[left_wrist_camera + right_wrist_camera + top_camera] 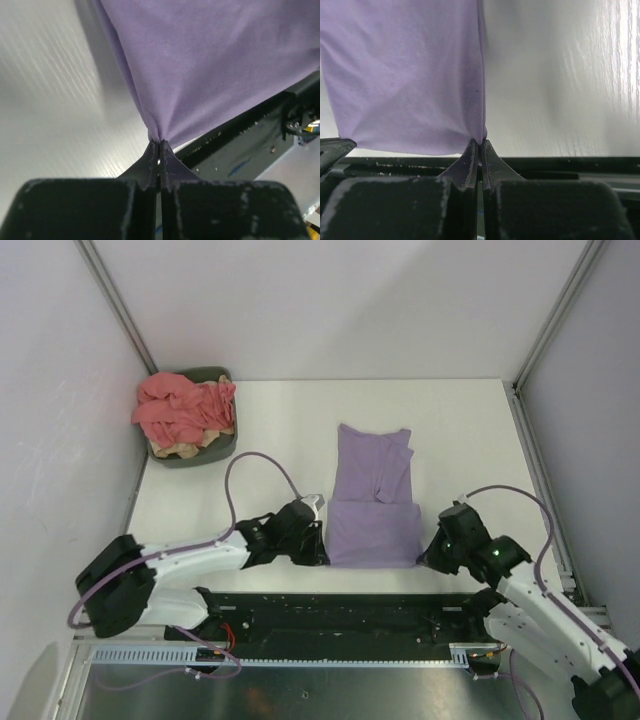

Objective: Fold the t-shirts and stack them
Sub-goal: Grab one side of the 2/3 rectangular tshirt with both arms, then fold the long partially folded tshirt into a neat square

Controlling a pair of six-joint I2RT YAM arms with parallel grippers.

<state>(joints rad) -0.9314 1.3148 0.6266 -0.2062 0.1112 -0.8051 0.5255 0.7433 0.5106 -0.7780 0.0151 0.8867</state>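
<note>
A lavender t-shirt [373,500] lies on the white table, sleeves folded in, its near end raised at the table's front edge. My left gripper [322,552] is shut on its near left corner [159,131]. My right gripper [424,556] is shut on its near right corner [481,134]. Both corners are pinched between the fingertips and the cloth hangs stretched between them. Salmon-pink shirts [185,406] lie heaped over a tan one [190,447] in the bin at the far left.
A dark grey-green bin [222,446] stands at the table's far left corner. The black base rail [340,612] runs along the near edge. White walls with metal posts enclose the table on three sides.
</note>
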